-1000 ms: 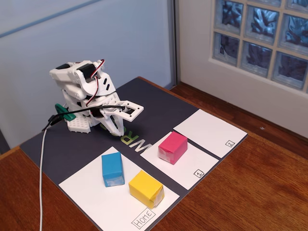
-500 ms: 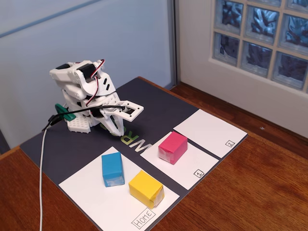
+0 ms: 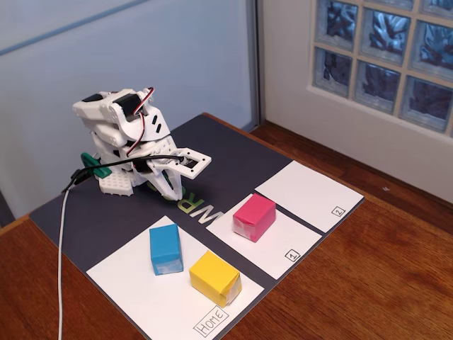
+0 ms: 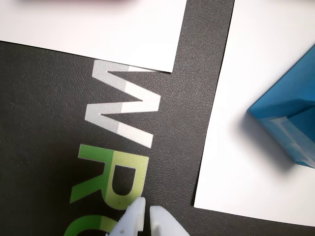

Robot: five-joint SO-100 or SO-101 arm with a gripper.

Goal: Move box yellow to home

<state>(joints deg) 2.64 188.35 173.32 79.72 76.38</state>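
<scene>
The yellow box (image 3: 214, 278) rests on the large white Home sheet (image 3: 141, 294), close to its "Home" label (image 3: 211, 322), beside the blue block (image 3: 165, 249). My arm is folded back at the far left of the dark mat. Its gripper (image 3: 173, 191) hangs low over the mat's printed letters, well away from the yellow box. In the wrist view the gripper (image 4: 146, 210) is shut with nothing between its white fingertips, the tips almost touching above the green letters. That view shows the Home sheet (image 4: 246, 162) and a corner of the blue block (image 4: 290, 123); the yellow box is out of it.
A pink block (image 3: 254, 217) sits on the sheet marked "1" (image 3: 283, 244); the sheet marked "2" (image 3: 308, 195) lies behind it. A white cable (image 3: 62, 248) trails off the mat's left side. The dark mat (image 3: 233, 152) lies on a wooden table near a wall with glass blocks.
</scene>
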